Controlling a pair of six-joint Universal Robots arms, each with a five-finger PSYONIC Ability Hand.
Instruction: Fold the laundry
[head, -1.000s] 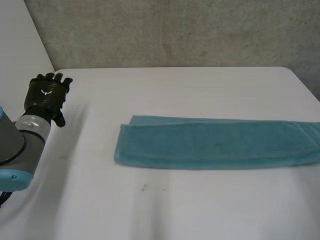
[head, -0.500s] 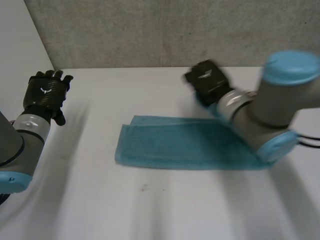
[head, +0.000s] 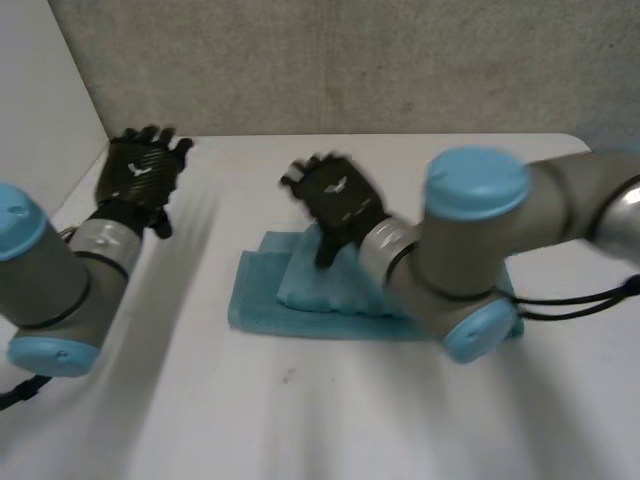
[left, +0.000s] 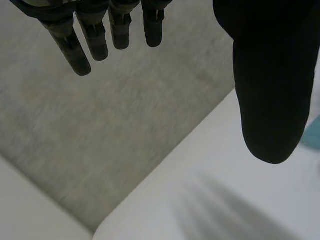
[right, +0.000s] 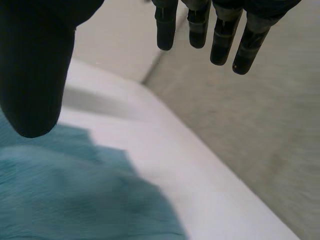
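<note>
- A long teal terry towel (head: 262, 300) lay flat on a white desk (head: 250, 400), under and just short of the robot's black right hand (head: 338, 200).
- The right hand hung above the towel's end with its fingers straight, its thumb set wide apart, and nothing held.
- Beneath that hand's palm a second layer of towel lay doubled over the first. A fold there looked already laid and let go, which would explain the open, lifted hand.
- The right arm reached across the rest of the towel and hid its far end.
- The black left hand (head: 140, 178) was raised well apart from the towel, wide open and empty. It was probably kept out of the way while the other arm worked.
- The right wrist view showed bare air between thumb and fingers, with a rumpled towel edge below the thumb. The head view could not settle that.
- The left wrist view showed a teal sliver beside the thumb, and a grey wall (left: 125, 125) beyond the fingertips.
</note>
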